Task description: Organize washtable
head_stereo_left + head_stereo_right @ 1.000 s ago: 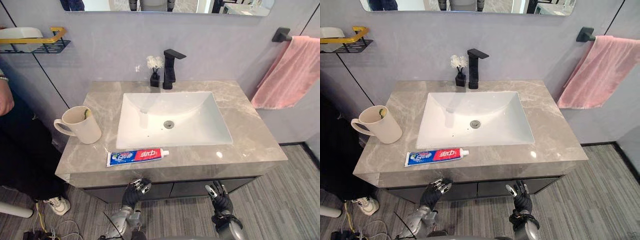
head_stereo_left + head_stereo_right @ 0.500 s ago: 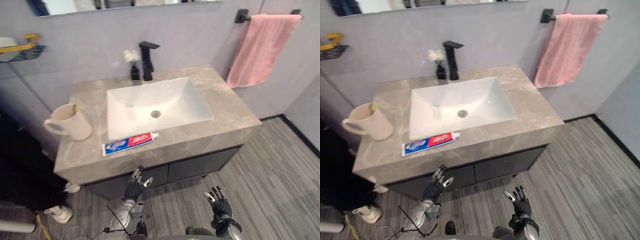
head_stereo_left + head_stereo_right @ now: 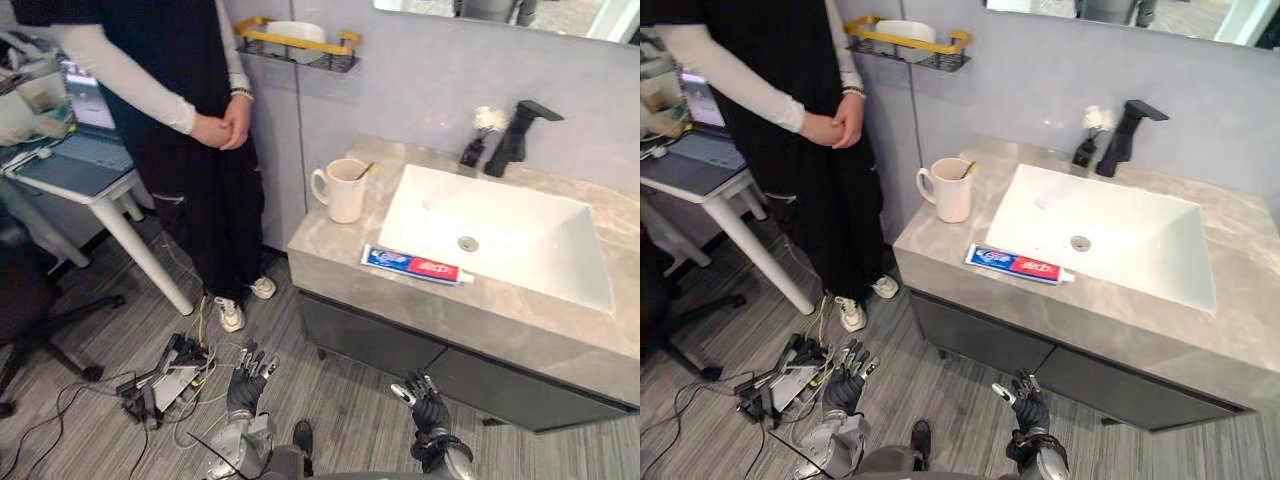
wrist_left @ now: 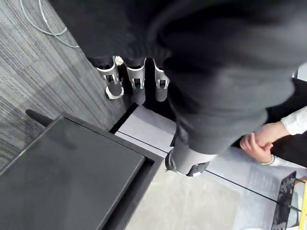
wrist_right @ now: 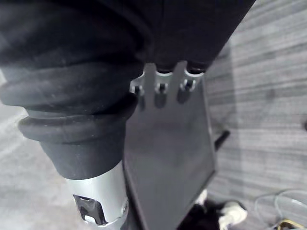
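Grey marble counter (image 3: 325,238) has the toothpaste (image 3: 415,266) lying flat at the sink's (image 3: 500,225) 7 o'clock, mug (image 3: 345,190) at 10. Our left hand (image 3: 245,385) and right hand (image 3: 428,410) hang low, fingers apart, empty. We'd step closer first, then grab it mid-body.

Open floor (image 3: 340,395) lies before my left hand (image 3: 245,375) and right hand (image 3: 426,402), below the counter (image 3: 330,238); a person (image 3: 185,120) and cables (image 3: 160,375) crowd the left.
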